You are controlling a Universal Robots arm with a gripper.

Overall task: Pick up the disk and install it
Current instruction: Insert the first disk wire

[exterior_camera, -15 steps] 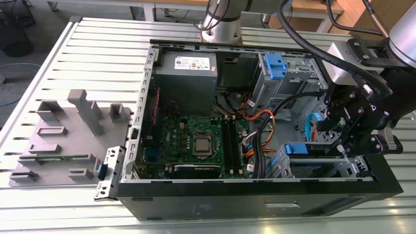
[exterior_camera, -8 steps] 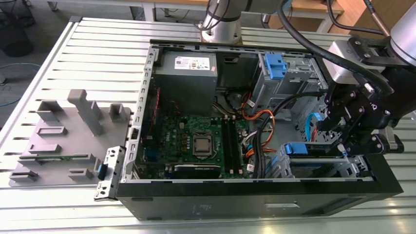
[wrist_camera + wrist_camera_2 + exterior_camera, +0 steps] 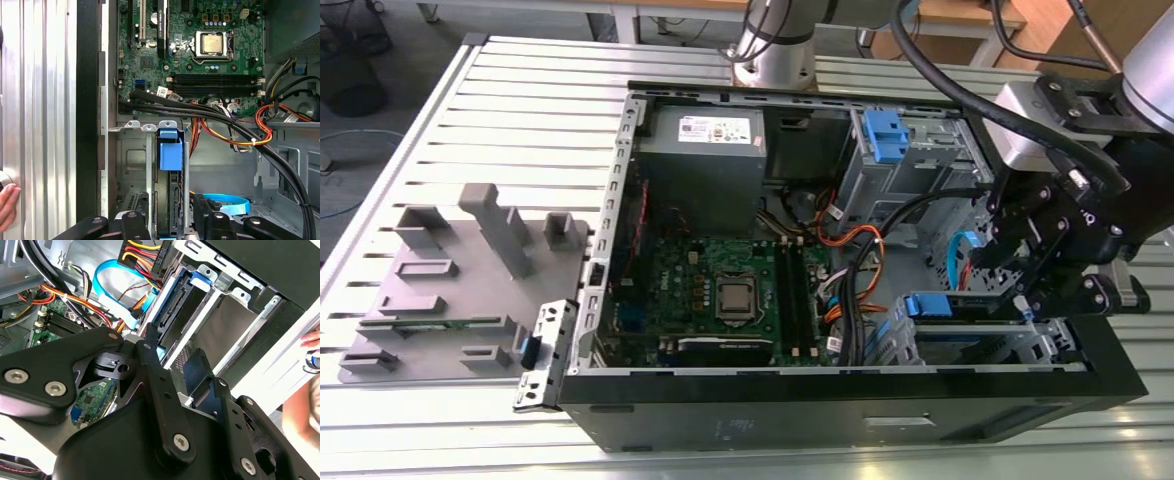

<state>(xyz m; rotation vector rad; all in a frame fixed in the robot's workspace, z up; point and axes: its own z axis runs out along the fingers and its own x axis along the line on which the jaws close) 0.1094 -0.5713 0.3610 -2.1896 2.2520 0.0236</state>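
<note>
The disk point(image 3: 170, 200) stands on edge in a slot of the drive cage point(image 3: 131, 165), at the case's front corner, and the step in hand is judged to be its seating. It is best kept square to the cage rails and pressed straight in, so that its blue bracket point(image 3: 170, 150) is not jammed (the cable bundle point(image 3: 200, 111) runs close by). The gripper point(image 3: 171, 225) is set astride the disk's near end; whether it is clamped on or slack cannot be told. Beyond the cage, the motherboard point(image 3: 200, 65) is seen.
</note>
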